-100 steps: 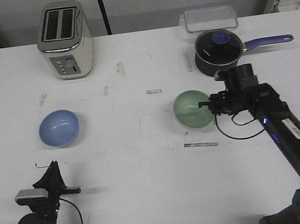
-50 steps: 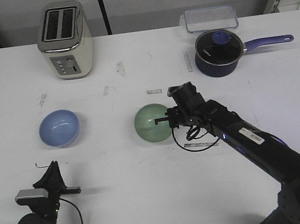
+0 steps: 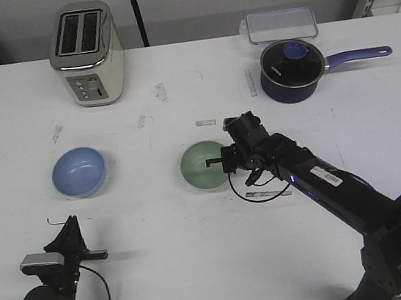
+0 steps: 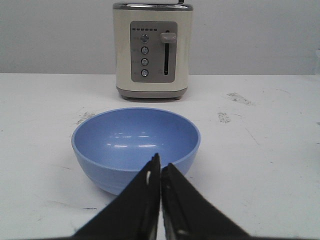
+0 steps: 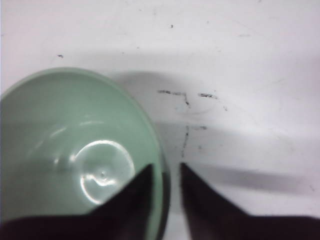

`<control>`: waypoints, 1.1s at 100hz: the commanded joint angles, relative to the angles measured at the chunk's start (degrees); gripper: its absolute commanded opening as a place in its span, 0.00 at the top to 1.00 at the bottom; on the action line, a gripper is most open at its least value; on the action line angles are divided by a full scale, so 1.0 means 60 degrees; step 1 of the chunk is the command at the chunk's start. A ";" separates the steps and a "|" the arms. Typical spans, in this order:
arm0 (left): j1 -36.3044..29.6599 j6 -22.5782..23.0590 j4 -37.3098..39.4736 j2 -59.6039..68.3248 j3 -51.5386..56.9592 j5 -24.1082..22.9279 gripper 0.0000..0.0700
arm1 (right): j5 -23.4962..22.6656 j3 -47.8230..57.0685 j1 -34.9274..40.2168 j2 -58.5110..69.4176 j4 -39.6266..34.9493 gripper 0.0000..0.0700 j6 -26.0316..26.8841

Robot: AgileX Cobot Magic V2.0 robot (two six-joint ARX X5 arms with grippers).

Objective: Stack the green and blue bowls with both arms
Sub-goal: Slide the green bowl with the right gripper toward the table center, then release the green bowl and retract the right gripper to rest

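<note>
The pale green bowl (image 3: 201, 166) sits upright on the white table near the middle. My right gripper (image 3: 217, 161) straddles its right rim, one finger inside and one outside. In the right wrist view the green bowl (image 5: 65, 150) fills one side, and my right gripper (image 5: 166, 167) shows a small gap between the outer finger and the rim, so it is open. The light blue bowl (image 3: 78, 172) sits upright at the left. My left gripper (image 3: 70, 225) is shut and empty, low at the front left, a short way in front of the blue bowl (image 4: 135, 145); its tips (image 4: 160, 167) are pressed together.
A cream toaster (image 3: 86, 54) stands at the back left, behind the blue bowl, and shows in the left wrist view (image 4: 152, 50). A dark navy saucepan (image 3: 292, 70) with a long handle and a clear lidded box (image 3: 280, 24) stand at the back right. Tape strips (image 3: 268, 193) lie near the green bowl.
My right arm carried the green bowl leftward from near the saucepan to the table's middle, then lowered it level onto the table. The left arm and the blue bowl have not moved.
</note>
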 commanded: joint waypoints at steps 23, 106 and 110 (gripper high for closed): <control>0.0018 0.0044 0.0149 -0.0018 -0.0211 -0.0029 1.00 | 0.0452 0.0182 -0.0025 -0.1483 0.0397 0.38 -0.0710; 0.0018 0.0044 0.0149 -0.0018 -0.0211 -0.0029 1.00 | 0.0739 -0.6728 -0.4324 -0.9872 0.5064 0.99 -0.5552; 0.0018 0.0044 0.0149 -0.0018 -0.0211 -0.0029 1.00 | 0.0743 -0.7114 -0.4386 -1.0335 0.5125 0.99 -0.5552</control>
